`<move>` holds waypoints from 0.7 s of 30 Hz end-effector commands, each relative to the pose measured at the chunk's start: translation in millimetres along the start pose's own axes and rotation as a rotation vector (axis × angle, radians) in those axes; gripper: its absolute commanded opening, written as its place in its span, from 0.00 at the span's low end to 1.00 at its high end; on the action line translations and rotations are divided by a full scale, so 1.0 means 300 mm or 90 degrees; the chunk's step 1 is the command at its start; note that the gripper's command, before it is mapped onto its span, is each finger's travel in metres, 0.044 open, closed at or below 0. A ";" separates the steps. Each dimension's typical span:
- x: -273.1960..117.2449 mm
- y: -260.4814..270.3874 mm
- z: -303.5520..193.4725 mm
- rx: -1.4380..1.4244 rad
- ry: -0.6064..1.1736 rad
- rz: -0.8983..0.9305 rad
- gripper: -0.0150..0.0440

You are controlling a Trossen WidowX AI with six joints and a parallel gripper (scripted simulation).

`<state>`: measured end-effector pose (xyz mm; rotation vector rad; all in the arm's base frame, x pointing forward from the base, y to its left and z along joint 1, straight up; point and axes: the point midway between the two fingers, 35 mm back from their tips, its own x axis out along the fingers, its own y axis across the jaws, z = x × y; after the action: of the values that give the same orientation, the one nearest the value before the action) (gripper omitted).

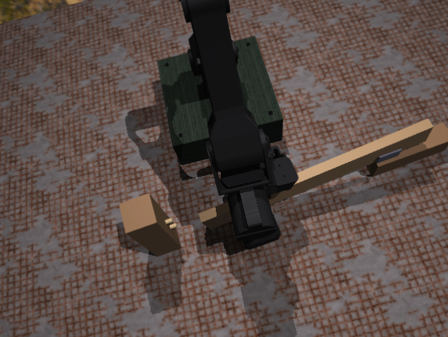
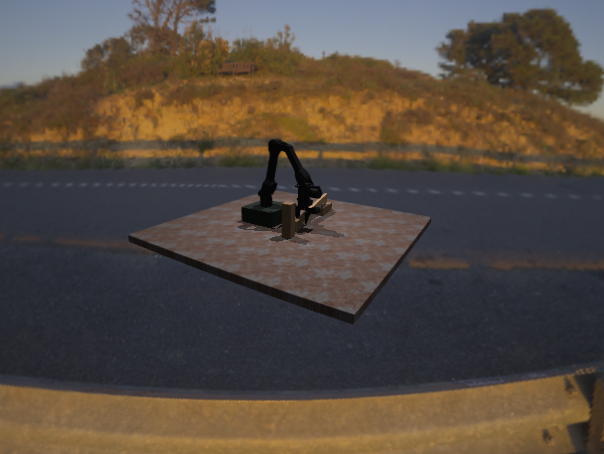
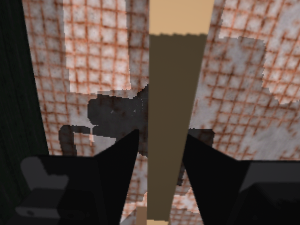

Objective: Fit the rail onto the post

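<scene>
The long wooden rail (image 1: 352, 155) (image 3: 175, 99) slopes down from the low footboard block (image 1: 438, 134), where its far end rests by the grey bracket strip (image 1: 389, 155). Its near end is low, apparently on the table, short of the wooden post (image 1: 137, 213) (image 2: 288, 220). Two pegs (image 1: 170, 223) stick out of the post toward the rail, with a gap between. My gripper (image 3: 163, 136) points down with its fingers partly open on both sides of the rail near its low end. The right finger looks close to or against the rail; a narrow gap shows at the left finger. The rail holes are hidden.
The dark green base block (image 1: 265, 93) (image 2: 261, 215) stands behind the rail, under the arm, and shows at the left edge of the wrist view. The post stands upright beyond the rail's low end. The patterned table top (image 2: 345, 270) carries everything.
</scene>
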<state>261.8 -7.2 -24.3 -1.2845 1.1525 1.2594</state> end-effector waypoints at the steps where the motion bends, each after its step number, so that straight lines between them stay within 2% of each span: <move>1: 0.002 0.001 -0.002 -0.002 0.002 0.001 0.42; 2: 0.002 0.001 -0.002 -0.002 0.002 0.001 0.38; 9: 0.002 0.001 -0.002 -0.002 0.002 0.001 0.30; 10: 0.002 0.001 -0.002 -0.002 0.002 0.001 0.25; 21: 0.002 0.001 -0.002 -0.002 0.002 0.001 0.25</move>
<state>261.5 -7.2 -24.6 -1.2851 1.1528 1.2618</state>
